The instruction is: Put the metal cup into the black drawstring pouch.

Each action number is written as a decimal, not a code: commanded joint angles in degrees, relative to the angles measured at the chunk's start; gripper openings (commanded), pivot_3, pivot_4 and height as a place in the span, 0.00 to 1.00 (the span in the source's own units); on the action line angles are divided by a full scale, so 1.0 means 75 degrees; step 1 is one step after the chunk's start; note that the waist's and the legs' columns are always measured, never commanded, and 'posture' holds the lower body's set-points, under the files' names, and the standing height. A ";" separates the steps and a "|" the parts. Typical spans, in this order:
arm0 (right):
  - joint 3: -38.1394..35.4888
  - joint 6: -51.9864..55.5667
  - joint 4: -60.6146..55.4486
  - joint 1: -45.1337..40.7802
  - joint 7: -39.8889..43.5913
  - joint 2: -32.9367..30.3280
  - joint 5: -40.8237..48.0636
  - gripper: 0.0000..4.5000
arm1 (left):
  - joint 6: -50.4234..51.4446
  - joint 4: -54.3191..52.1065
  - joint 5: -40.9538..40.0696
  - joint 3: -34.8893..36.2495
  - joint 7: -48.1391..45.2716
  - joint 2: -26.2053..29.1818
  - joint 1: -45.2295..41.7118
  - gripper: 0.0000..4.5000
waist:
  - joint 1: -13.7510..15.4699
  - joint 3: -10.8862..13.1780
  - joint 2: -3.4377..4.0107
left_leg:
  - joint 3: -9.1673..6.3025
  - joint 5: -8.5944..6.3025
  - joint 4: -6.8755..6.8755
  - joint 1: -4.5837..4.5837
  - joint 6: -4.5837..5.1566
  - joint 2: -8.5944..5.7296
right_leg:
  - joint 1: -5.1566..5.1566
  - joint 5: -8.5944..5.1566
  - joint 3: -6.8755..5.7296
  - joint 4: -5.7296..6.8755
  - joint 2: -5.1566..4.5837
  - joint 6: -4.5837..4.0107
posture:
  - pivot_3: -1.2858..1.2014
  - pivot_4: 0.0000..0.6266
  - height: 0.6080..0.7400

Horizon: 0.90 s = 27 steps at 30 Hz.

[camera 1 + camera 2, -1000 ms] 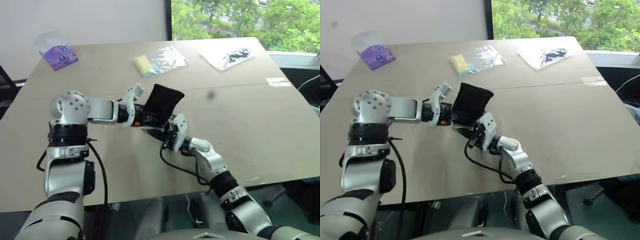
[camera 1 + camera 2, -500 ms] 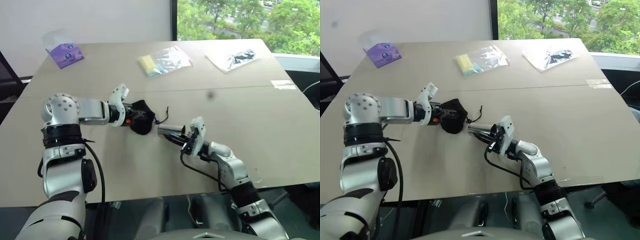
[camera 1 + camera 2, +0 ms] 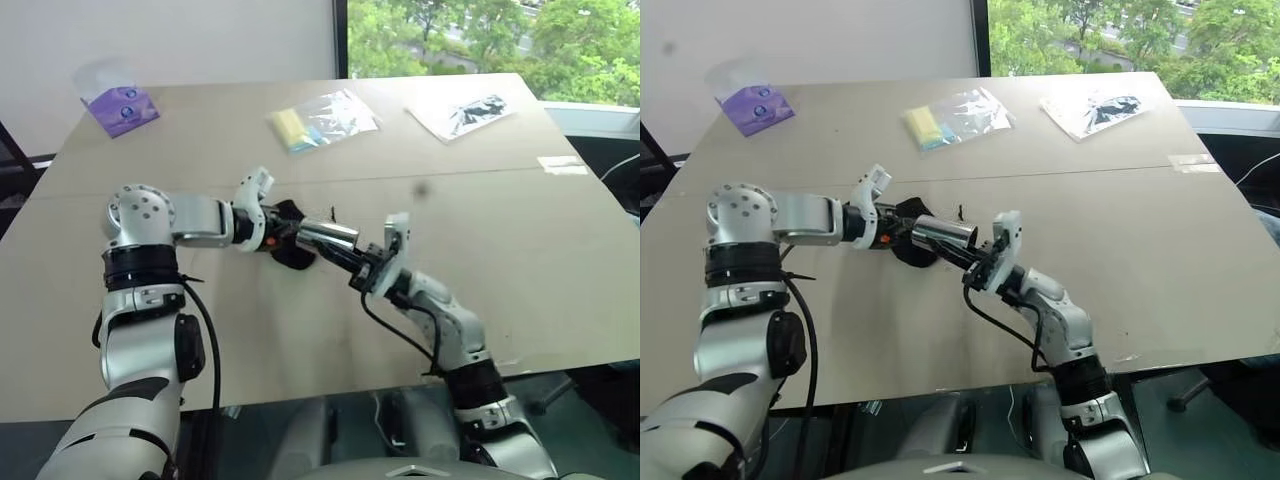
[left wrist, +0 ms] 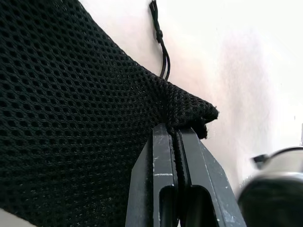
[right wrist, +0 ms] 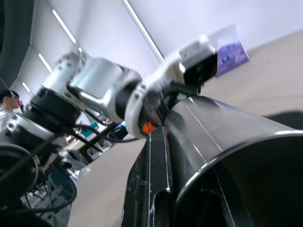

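The tabletop (image 3: 560, 280) is wide and beige, and the pouch (image 3: 292, 240) lies bunched up on it, a little to the robot's left of the middle. This pouch is the landmark for all the rest. Far behind it lie a purple pack of tissues to the left and two plastic bags: a yellow one (image 3: 320, 120) almost straight behind, and a black-printed one (image 3: 460, 113) to the right. The left gripper (image 3: 275, 236) comes to the pouch from the left, and its fingers (image 4: 165, 179) are clenched on the edge of the mesh fabric (the thin cord (image 4: 161, 42) hangs loose just past them). The right gripper (image 3: 352, 262) is just right of the pouch, fingers (image 5: 151, 189) grasping the cup (image 3: 325, 236). The cup is tipped on its side above the tabletop, touching or almost touching the pouch.
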 commanded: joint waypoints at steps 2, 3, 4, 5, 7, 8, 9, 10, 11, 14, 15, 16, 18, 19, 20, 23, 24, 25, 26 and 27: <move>0.0139 -0.0603 0.0668 -0.0067 -0.0059 0.0425 -0.0288 0.01 | 0.0017 -0.0275 -0.0284 0.0238 0.0133 0.0011 0.0024 0.00 | -0.0008 0.0000 0.0000 | 0.0000 0.0000 0.0000 -0.0003 0.0000 0.0000 | -0.0003 0.0000 0.0001 0.0001 0.0000 0.0000 | 0.52 0.24 1.00; 0.0152 -0.0719 0.0800 -0.0056 -0.0092 0.0457 -0.0363 0.01 | 0.0017 -0.0301 -0.0322 0.0254 0.0161 0.0022 0.0056 0.00 | -0.0008 0.0000 0.0000 | 0.0000 0.0000 0.0000 -0.0002 0.0000 0.0000 | -0.0004 0.0000 0.0001 0.0001 0.0000 0.0000 | 0.52 0.24 1.00; 0.0175 -0.0796 0.0892 -0.0049 -0.0081 0.0464 -0.0412 0.01 | 0.0017 -0.0319 -0.0362 0.0267 0.0187 0.0032 0.0085 0.00 | -0.0008 0.0000 0.0000 | 0.0000 0.0000 0.0000 -0.0003 0.0000 0.0000 | -0.0004 0.0000 0.0000 0.0001 0.0000 0.0000 | 0.52 0.24 1.00; 0.0198 -0.0884 0.1003 -0.0052 -0.0106 0.0461 -0.0493 0.01 | 0.0017 -0.0357 -0.0409 0.0273 0.0213 0.0044 0.0131 0.00 | -0.0008 0.0000 0.0000 | 0.0000 0.0000 0.0000 -0.0003 0.0000 0.0000 | -0.0004 0.0000 0.0000 0.0001 0.0000 0.0000 | 0.52 0.24 1.00; 0.0207 -0.1103 0.1267 -0.0113 -0.0203 0.0462 -0.0660 0.01 | 0.0017 -0.0437 -0.0490 0.0281 0.0270 0.0049 0.0226 0.00 | -0.0027 0.0000 0.0000 | 0.0000 0.0000 0.0000 -0.0001 0.0000 0.0000 | -0.0004 0.0000 0.0002 0.0001 0.0000 0.0000 | 0.52 0.24 1.00; 0.0198 -0.1196 0.1392 -0.0155 -0.0247 0.0464 -0.0722 0.01 | 0.0017 -0.0493 -0.0532 0.0296 0.0313 0.0039 0.0279 0.00 | -0.0029 0.0000 0.0000 | 0.0001 0.0000 0.0000 -0.0001 0.0000 0.0000 | -0.0004 0.0000 0.0003 0.0001 0.0000 0.0000 | 0.52 0.24 1.00; 0.0181 -0.1289 0.1512 -0.0208 -0.0313 0.0470 -0.0790 0.01 | 0.0017 -0.0538 -0.0563 0.0311 0.0349 0.0029 0.0317 0.00 | -0.0023 0.0000 0.0000 | 0.0001 0.0000 0.0000 0.0000 0.0000 0.0001 | -0.0003 0.0000 0.0002 0.0002 0.0000 0.0000 | 0.52 0.24 1.00; 0.0131 -0.1411 0.1705 -0.0307 -0.0461 0.0491 -0.0898 0.01 | 0.0017 -0.0587 -0.0578 0.0313 0.0368 0.0027 0.0353 0.00 | -0.0030 0.0000 0.0000 | 0.0000 0.0000 0.0000 0.0000 -0.0001 0.0001 | -0.0003 0.0000 0.0001 0.0002 0.0000 0.0000 | 0.52 0.24 1.00; 0.0088 -0.1485 0.1924 -0.0435 -0.0633 0.0498 -0.1023 0.01 | 0.0017 -0.0642 -0.0596 0.0311 0.0392 0.0027 0.0395 0.00 | -0.0032 -0.0001 -0.0001 | 0.0002 0.0001 0.0000 0.0005 -0.0001 0.0001 | -0.0001 0.0000 0.0003 0.0003 0.0001 0.0000 | 0.52 0.24 1.00; 0.0063 -0.1611 0.2622 -0.0825 -0.1266 0.0456 -0.1583 0.01 | 0.0017 -0.0838 -0.0620 0.0261 0.0430 0.0040 0.0504 0.00 | -0.0034 -0.0002 -0.0002 | 0.0002 0.0002 0.0000 0.0009 -0.0003 0.0001 | 0.0002 0.0000 0.0003 0.0008 0.0001 0.0000 | 0.52 0.24 1.00; 0.0080 -0.1632 0.2768 -0.0916 -0.1332 0.0440 -0.1722 0.01 | 0.0017 -0.0951 -0.0608 0.0209 0.0414 0.0056 0.0540 0.00 | -0.0030 -0.0003 -0.0002 | 0.0002 0.0002 0.0000 0.0012 -0.0003 0.0001 | 0.0003 0.0001 0.0003 0.0010 0.0001 0.0000 | 0.52 0.24 1.00; 0.0200 -0.1589 0.2760 -0.0958 -0.1244 0.0422 -0.1827 0.01 | 0.0017 -0.1323 -0.0459 0.0212 0.0303 0.0005 0.0597 0.00 | -0.0027 -0.0004 -0.0004 | 0.0003 0.0002 0.0000 0.0014 -0.0004 0.0001 | 0.0005 0.0001 0.0004 0.0010 0.0001 0.0000 | 0.52 0.24 1.00; 0.0465 -0.1462 0.2599 -0.0973 -0.0949 0.0362 -0.1961 0.01 | 0.0017 -0.1682 -0.0305 0.0330 0.0293 -0.0133 0.0607 0.00 | -0.0006 -0.0005 -0.0006 | 0.0002 0.0002 0.0000 0.0013 -0.0004 0.0001 | 0.0007 0.0001 0.0003 0.0009 0.0000 0.0000 | 0.52 0.24 1.00; 0.0647 -0.1431 0.2513 -0.0970 -0.0817 0.0296 -0.2107 0.01 | 0.0010 -0.1830 -0.0205 0.0393 0.0272 -0.0198 0.0577 0.00 | 0.0011 -0.0005 -0.0006 | 0.0002 0.0002 0.0002 0.0013 -0.0004 0.0000 | 0.0009 0.0001 0.0002 0.0008 -0.0001 0.0000 | 0.52 0.24 1.00; 0.0785 -0.1447 0.2467 -0.0975 -0.0724 0.0230 -0.2252 0.01 | -0.0022 -0.1961 -0.0107 0.0384 0.0230 -0.0223 0.0546 0.00 | 0.0010 -0.0005 -0.0006 | 0.0000 0.0002 0.0002 0.0012 -0.0003 -0.0001 | 0.0009 0.0001 0.0001 0.0007 -0.0002 0.0000 | 0.52 0.24 1.00; 0.1277 -0.1566 0.2389 -0.1045 -0.0436 -0.0024 -0.2766 0.01 | -0.0230 -0.2721 0.0228 0.0011 -0.0100 -0.0178 0.0371 0.00 | -0.0012 -0.0005 -0.0005 | 0.0001 0.0002 0.0002 0.0011 -0.0003 -0.0001 | 0.0008 0.0001 0.0001 0.0006 0.0000 0.0000 | 0.52 0.24 1.00; 0.1385 -0.1613 0.2373 -0.1086 -0.0346 -0.0093 -0.2873 0.01 | -0.0305 -0.2922 0.0309 -0.0079 -0.0203 -0.0196 0.0278 0.00 | -0.0019 -0.0005 -0.0005 | 0.0002 0.0002 0.0001 0.0012 -0.0004 -0.0001 | 0.0008 0.0000 0.0001 0.0007 0.0000 0.0000 | 0.52 0.24 1.00; 0.1412 -0.1639 0.2375 -0.1137 -0.0308 -0.0113 -0.2906 0.01 | -0.0298 -0.3083 0.0333 -0.0145 -0.0321 -0.0225 0.0199 0.00 | -0.0041 -0.0004 -0.0004 | 0.0001 0.0002 0.0000 0.0012 -0.0004 -0.0001 | 0.0008 0.0000 0.0001 0.0007 0.0001 0.0000 | 0.52 0.24 1.00; 0.1370 -0.1745 0.2442 -0.1236 -0.0377 -0.0091 -0.2945 0.01 | -0.0177 -0.3158 0.0236 -0.0135 -0.0393 -0.0309 0.0110 0.00 | -0.0049 -0.0003 -0.0003 | 0.0003 0.0002 0.0000 0.0012 -0.0004 0.0000 | 0.0007 0.0001 0.0003 0.0007 0.0003 0.0000 | 0.52 0.24 1.00; 0.1251 -0.1829 0.2560 -0.1369 -0.0517 -0.0024 -0.2945 0.01 | -0.0075 -0.3179 0.0089 -0.0100 -0.0427 -0.0399 0.0062 0.00 | -0.0054 -0.0003 -0.0003 | 0.0005 0.0002 -0.0001 0.0012 -0.0004 0.0000 | 0.0006 0.0000 0.0006 0.0007 0.0003 0.0000 | 0.52 0.24 1.00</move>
